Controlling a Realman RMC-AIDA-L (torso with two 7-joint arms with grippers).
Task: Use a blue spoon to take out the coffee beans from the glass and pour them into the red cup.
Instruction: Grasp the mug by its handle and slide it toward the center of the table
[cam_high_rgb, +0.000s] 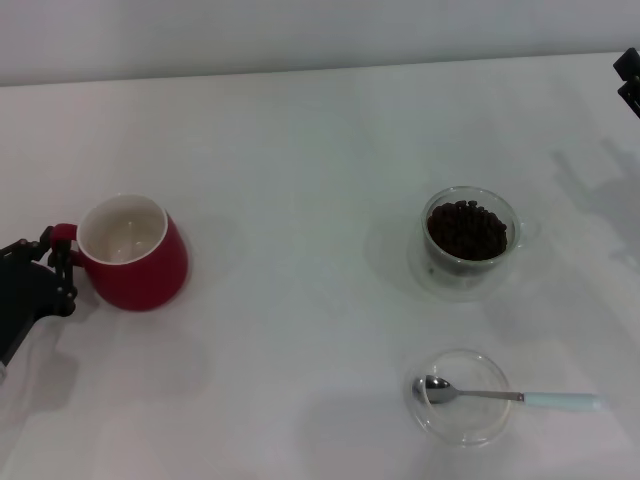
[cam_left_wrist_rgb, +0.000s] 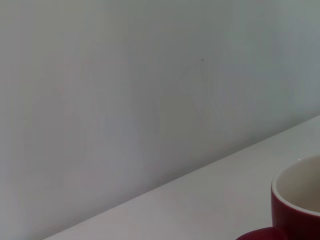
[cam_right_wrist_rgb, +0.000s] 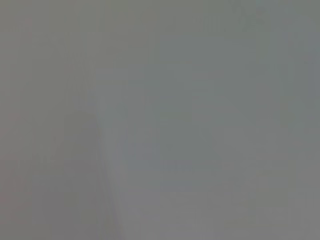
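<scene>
Nearest the camera, a shallow clear dish (cam_high_rgb: 463, 397) holds the bowl of the blue spoon (cam_high_rgb: 505, 397), whose pale handle sticks out over the rim toward the robot's right. The left gripper (cam_high_rgb: 55, 258) reaches in low from the left edge, its dark fingers closed around the handle of the red cup (cam_high_rgb: 130, 252); the cup's white inside looks empty. Only a dark corner of the right gripper (cam_high_rgb: 630, 80) shows at the far right edge, so its jaws cannot be judged. Behind the dish stands the glass (cam_high_rgb: 470, 242), heaped with coffee beans (cam_high_rgb: 466, 229), well apart from the cup across the white table (cam_high_rgb: 300, 330).
</scene>
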